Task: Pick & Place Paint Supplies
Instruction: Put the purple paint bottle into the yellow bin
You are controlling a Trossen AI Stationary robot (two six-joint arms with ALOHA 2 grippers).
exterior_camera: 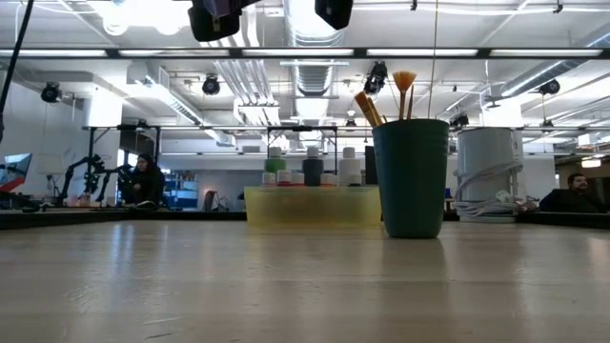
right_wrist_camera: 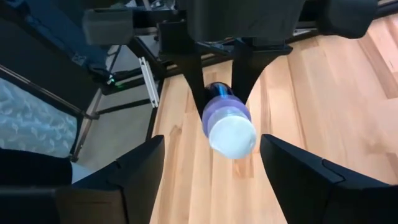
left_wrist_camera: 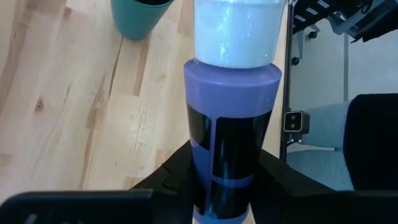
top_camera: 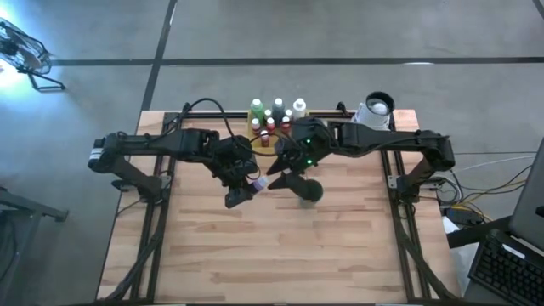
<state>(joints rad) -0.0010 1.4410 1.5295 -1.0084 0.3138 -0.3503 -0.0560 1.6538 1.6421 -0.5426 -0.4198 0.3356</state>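
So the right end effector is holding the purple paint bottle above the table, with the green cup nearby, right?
Not quite: the left end effector holds the purple paint bottle; the right end effector is open. The left wrist view shows it. The green cup is nearby.

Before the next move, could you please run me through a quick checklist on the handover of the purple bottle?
1. Left gripper jaws shut on the purple bottle: ok.
2. Right gripper jaws open, clear of the bottle: ok.
3. White cap on: ok.
4. Bottle held off the table: ok.
5. Green cup upright, brushes inside: ok.
6. Free slot in the yellow tray: cannot tell.
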